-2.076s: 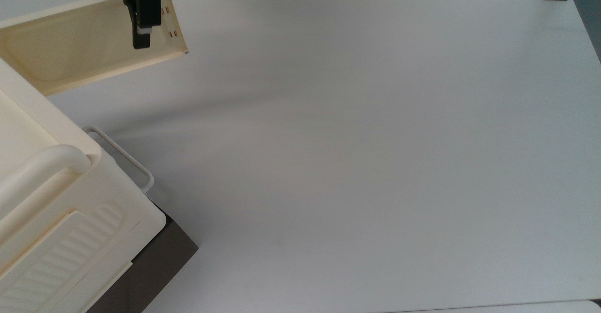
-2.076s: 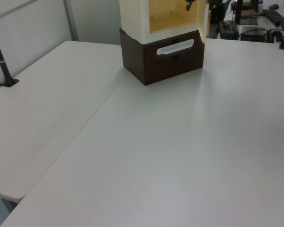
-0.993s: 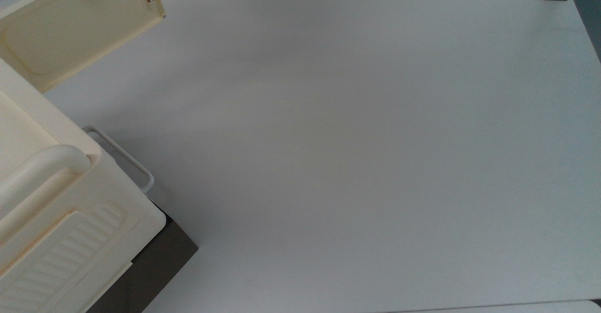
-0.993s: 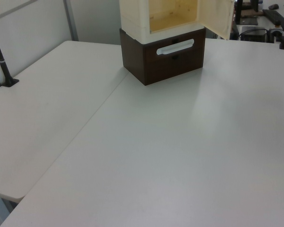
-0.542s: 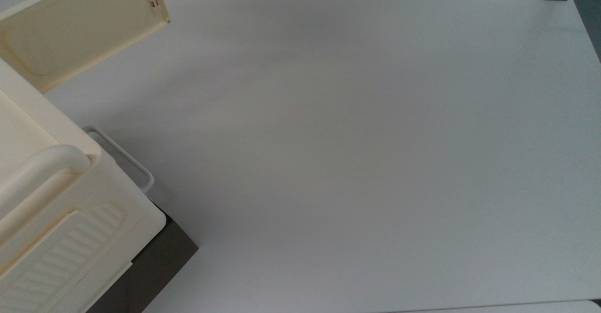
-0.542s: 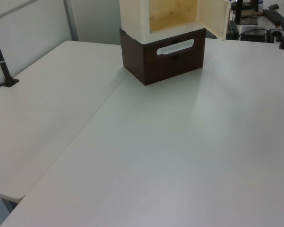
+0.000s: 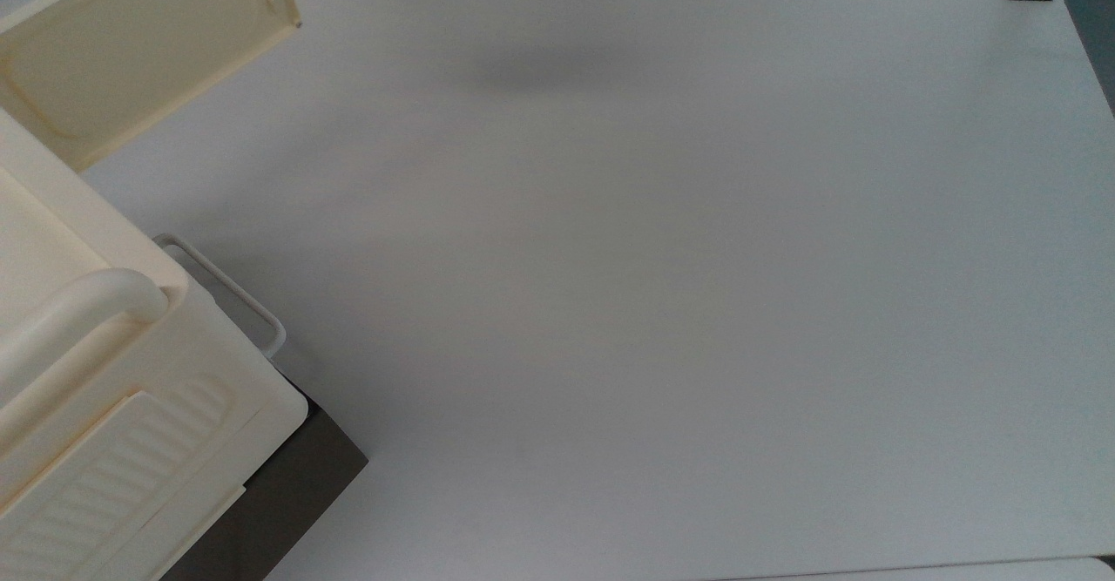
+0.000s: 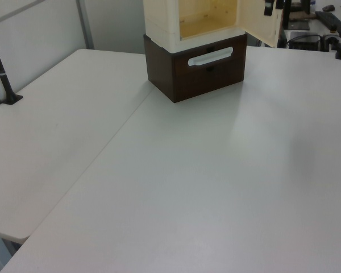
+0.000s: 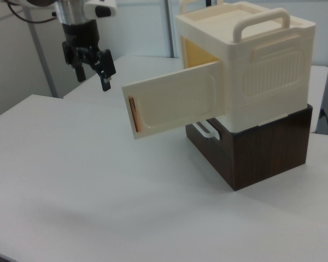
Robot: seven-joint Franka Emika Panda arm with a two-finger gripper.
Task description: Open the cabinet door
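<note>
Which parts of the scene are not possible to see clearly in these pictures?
- The cabinet interior: the open cabinet door screens it in the right view; the frame's upper edge cuts it in the left view.
- The cabinet door: cropped at the top view's upper edge.
- The drawer handle: partly behind the door in the right view.

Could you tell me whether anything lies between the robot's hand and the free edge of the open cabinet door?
Nothing: in the right view the hand hangs apart from the cabinet door, with bare air between them over the white table.
</note>
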